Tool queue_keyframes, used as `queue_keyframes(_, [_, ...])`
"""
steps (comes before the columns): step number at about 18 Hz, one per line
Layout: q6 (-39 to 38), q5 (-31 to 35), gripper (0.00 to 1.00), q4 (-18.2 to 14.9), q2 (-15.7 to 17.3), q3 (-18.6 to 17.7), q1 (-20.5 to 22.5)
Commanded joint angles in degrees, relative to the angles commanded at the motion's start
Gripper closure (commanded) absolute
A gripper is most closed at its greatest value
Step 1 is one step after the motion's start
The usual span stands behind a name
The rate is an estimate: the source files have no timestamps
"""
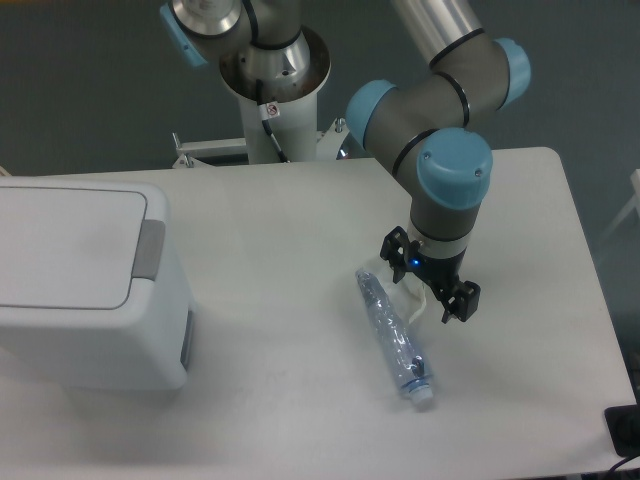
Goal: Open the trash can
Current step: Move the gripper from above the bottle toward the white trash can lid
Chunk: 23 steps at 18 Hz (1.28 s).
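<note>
Trash can at 9 o'clock on tabletop, lid shut, contents hidden; hand open, empty, beside crushed bottle.

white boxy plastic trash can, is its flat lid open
No, the flat lid of the white boxy plastic trash can lies closed, level with its rim, while the gripper hangs apart from it.

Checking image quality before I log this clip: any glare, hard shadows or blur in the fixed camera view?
Fixed camera view: lighting is soft and even, with faint shadows beside the trash can and under the gripper; mild glare on the crushed clear plastic bottle; the picture is slightly soft overall, so the jaws' fine detail is unclear; the table's edges look straight, no obvious distortion.
</note>
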Motion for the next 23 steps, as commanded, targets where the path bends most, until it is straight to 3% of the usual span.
queue_keyframes(8, [-0.43,0.09,0.00,0.00,0.87,-0.61,0.26])
queue_keyframes(10, [-5.42,0.00,0.00,-0.26,2.71,-0.70,0.18])
queue_keyframes(12, [-15.33,-0.61,0.00,-0.44,4.74,-0.79,-0.61])
queue_keyframes(23, [-40.59,-4.99,0.00,-0.26,6.50,-0.70,-10.45])
